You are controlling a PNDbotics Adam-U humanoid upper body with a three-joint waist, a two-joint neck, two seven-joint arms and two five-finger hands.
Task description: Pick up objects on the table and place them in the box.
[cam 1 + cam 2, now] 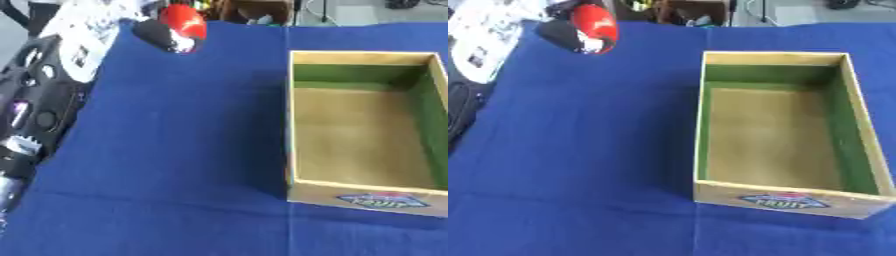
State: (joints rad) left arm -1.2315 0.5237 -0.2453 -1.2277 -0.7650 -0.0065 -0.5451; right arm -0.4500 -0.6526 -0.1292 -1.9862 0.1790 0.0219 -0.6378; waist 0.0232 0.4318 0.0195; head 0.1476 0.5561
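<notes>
My left arm (39,95) reaches in along the left edge of the blue cloth. At the far left of the table my left hand (157,34) is black and curled round a rounded red object (185,21) with a white mark, held a little above the cloth. The open box (785,200) stands on the right; it has tan outer walls, green inner walls, a tan floor and a colourful label on its front wall. Nothing lies inside it. The hand and the red object are well to the left of the box's far left corner. My right hand shows in neither view.
The blue cloth (175,150) covers the table between the arm and the box. The white printed casing of my left arm is at the far left corner. A brown item and cables (693,12) sit beyond the table's far edge.
</notes>
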